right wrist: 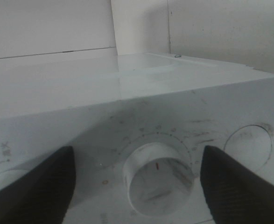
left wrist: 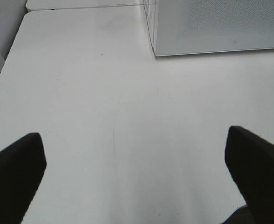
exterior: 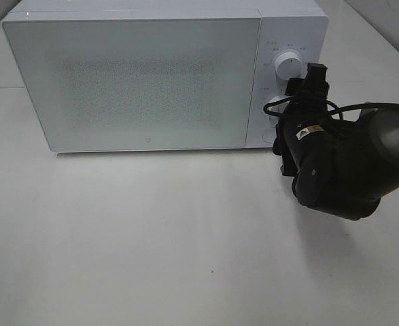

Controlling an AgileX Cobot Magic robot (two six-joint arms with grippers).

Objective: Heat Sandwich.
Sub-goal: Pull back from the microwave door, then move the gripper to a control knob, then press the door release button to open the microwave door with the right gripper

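The left gripper (left wrist: 134, 156) hangs over the smooth, matte white tabletop (exterior: 151, 238). Its two flat black fingers (left wrist: 17, 172) are spread as wide as the view allows, with nothing between them but bare table.

Behind stands the boxy white microwave oven (exterior: 138, 81), with square corners and a slight gloss. Its door is closed. The pale glass front carries a fine dotted mesh that lets nothing inside be made out. The sandwich shows in none of the views, so I cannot tell where it lies or how it looks.

To the right of the door is the narrow control panel (exterior: 270, 75), with a round white plastic upper dial (exterior: 287, 66) and a round white lower dial (exterior: 275, 104), which is half hidden behind the arm. The wrist view shows grey scuff smudges around the lower dial's scale and a short red mark on its face.

The right gripper (right wrist: 137, 161), black and bulky, points at that lower dial. Its textured fingers (right wrist: 235, 186) are parted on either side, clear of the dial and gripping nothing.
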